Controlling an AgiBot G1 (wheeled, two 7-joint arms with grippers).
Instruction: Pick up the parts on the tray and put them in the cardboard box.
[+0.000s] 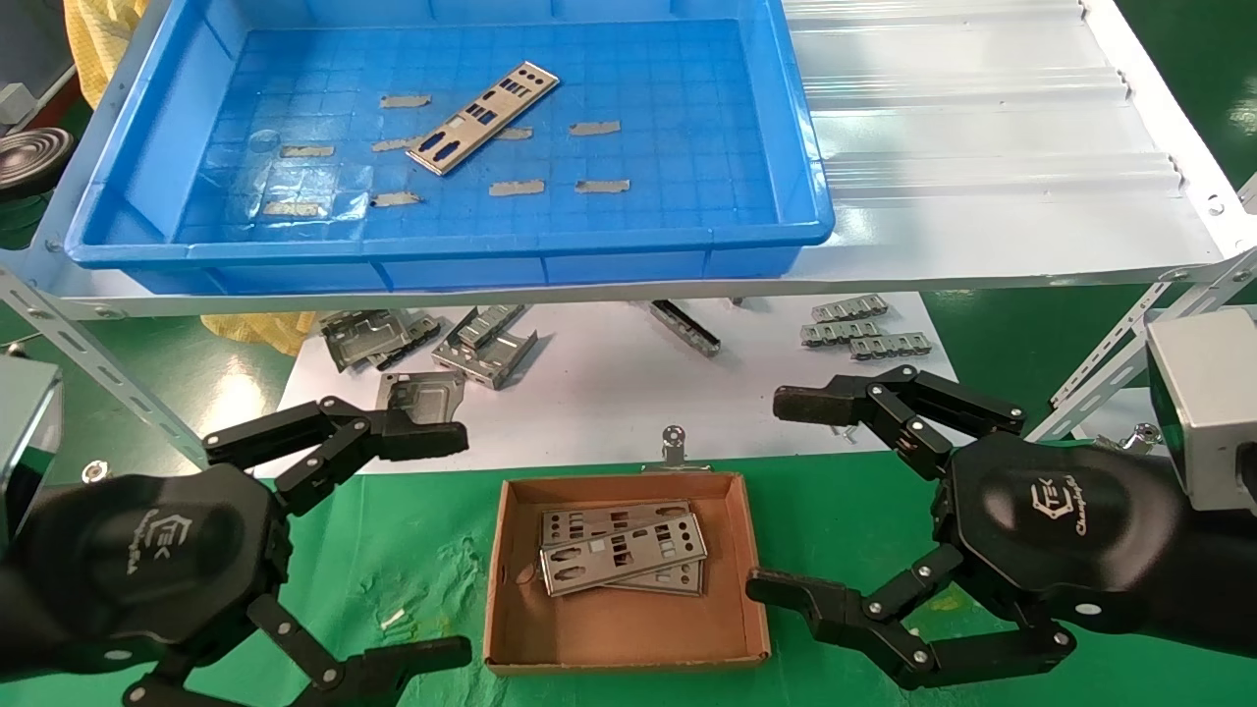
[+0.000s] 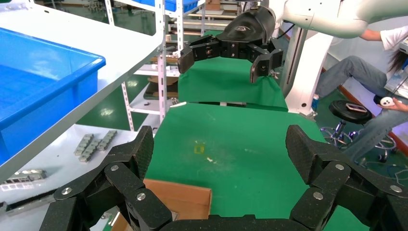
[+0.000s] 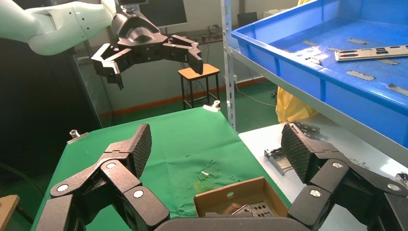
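One silver punched plate [image 1: 483, 118] lies at a slant on the floor of the blue tray [image 1: 800, 147], which sits on the white shelf. Two more plates [image 1: 624, 560] lie stacked in the brown cardboard box [image 1: 511, 570] on the green cloth. My left gripper [image 1: 447, 540] is open and empty, left of the box. My right gripper [image 1: 776, 496] is open and empty, right of the box. In the right wrist view the box [image 3: 235, 192] shows between my open fingers [image 3: 139, 144], and the tray [image 3: 308, 77] with its plate [image 3: 375, 52] shows too. The left wrist view shows a box corner [image 2: 183, 199].
Short grey tape strips [image 1: 597, 128] dot the tray floor. Bent grey brackets [image 1: 486, 344] and small grey parts [image 1: 864, 334] lie on the white board under the shelf. Slanted shelf legs [image 1: 98, 363] stand at both sides. A metal clip [image 1: 674, 447] sits behind the box.
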